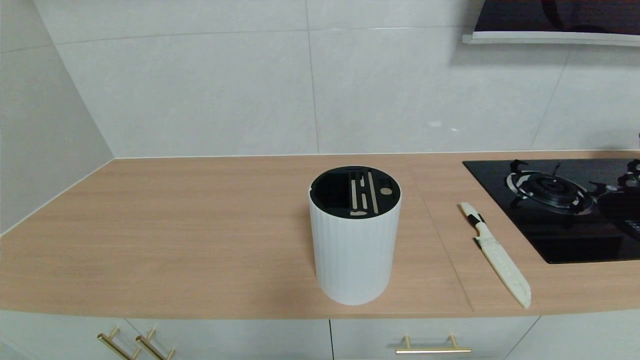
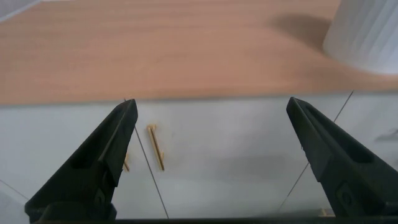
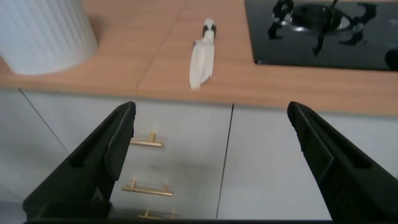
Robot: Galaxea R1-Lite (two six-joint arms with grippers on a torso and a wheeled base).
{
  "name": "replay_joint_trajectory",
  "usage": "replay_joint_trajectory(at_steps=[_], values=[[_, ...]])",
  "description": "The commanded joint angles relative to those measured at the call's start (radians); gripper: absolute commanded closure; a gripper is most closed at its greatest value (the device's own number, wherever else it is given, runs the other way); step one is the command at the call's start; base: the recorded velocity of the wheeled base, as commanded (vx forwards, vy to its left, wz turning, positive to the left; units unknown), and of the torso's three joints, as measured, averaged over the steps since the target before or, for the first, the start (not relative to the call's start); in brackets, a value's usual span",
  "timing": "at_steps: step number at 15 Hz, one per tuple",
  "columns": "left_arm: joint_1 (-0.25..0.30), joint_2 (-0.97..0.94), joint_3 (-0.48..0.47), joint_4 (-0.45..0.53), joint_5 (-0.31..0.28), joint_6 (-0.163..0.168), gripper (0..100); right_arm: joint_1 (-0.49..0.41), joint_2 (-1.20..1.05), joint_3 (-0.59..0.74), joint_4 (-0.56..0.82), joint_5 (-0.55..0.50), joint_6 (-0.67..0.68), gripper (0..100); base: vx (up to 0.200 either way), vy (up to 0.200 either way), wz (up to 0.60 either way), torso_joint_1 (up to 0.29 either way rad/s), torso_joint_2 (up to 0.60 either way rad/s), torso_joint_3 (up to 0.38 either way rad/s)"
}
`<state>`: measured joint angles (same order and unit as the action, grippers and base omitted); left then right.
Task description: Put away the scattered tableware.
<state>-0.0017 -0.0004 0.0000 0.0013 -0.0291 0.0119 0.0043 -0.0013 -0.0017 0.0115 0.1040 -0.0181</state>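
Observation:
A white ribbed cylindrical holder [image 1: 354, 240] with a black slotted top stands near the front of the wooden counter [image 1: 175, 235]. Its lower side appears in the left wrist view [image 2: 364, 34] and in the right wrist view [image 3: 43, 31]. A cream-white knife [image 1: 495, 252] with a black band on its handle lies flat to the holder's right, blade toward the counter's front edge, and it also lies in the right wrist view [image 3: 202, 53]. My left gripper [image 2: 211, 115] hangs open below the counter edge, in front of the cabinet doors. My right gripper [image 3: 211, 118] is open too, low before the cabinets under the knife.
A black gas hob [image 1: 565, 200] with burners is set into the counter at the right, close to the knife. White cabinet doors with gold handles [image 1: 432, 348] run below the counter. Tiled walls close off the back and left. A range hood [image 1: 555, 22] hangs at upper right.

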Motion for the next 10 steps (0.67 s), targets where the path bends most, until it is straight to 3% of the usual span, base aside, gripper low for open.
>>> replay_joint_trajectory(at_steps=[1,10], values=[[0.000,0.000,0.000,0.000,0.000,0.000,0,0.000,0.001,0.000,0.001,0.000,0.000,0,0.000,0.000,0.00,0.256,-0.56,-0.295],[0.000,0.000,0.000,0.000,0.000,0.000,0,0.000,0.001,0.000,-0.001,0.000,0.000,0,0.000,0.000,0.00,0.262,-0.54,-0.289]])
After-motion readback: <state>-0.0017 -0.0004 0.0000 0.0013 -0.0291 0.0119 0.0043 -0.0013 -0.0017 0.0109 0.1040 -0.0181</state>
